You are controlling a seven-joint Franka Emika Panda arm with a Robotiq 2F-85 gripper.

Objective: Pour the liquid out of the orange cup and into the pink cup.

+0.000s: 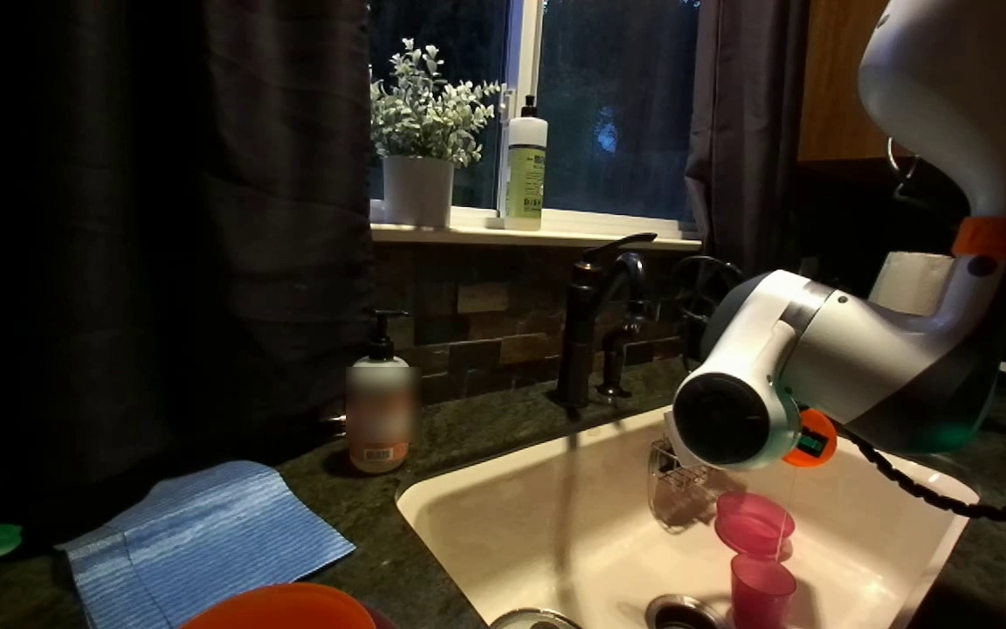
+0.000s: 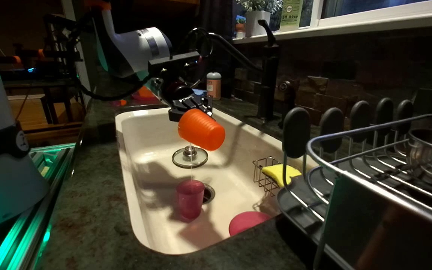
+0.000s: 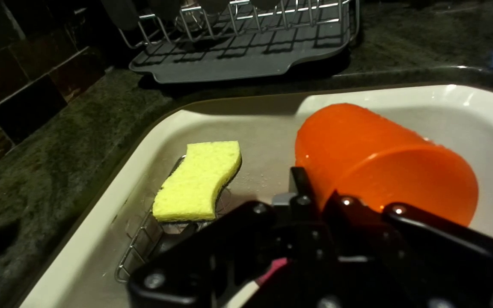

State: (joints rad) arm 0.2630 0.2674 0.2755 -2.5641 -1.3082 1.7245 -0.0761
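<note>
The orange cup (image 2: 202, 130) hangs tilted over the sink (image 2: 152, 137), its wall pinched by the jaws, which stand nearly together. From left to right in an exterior view: a thin stream (image 2: 191, 170) drops from that cup into the pink cup (image 2: 189, 202), upright in the sink; just right of that, the drain (image 2: 209, 194); then the pink dish (image 2: 248, 223); the basket (image 2: 266, 179); the sponge (image 2: 281, 173) against it; and the rack (image 2: 388, 195) on the surface (image 2: 253, 247).
</note>
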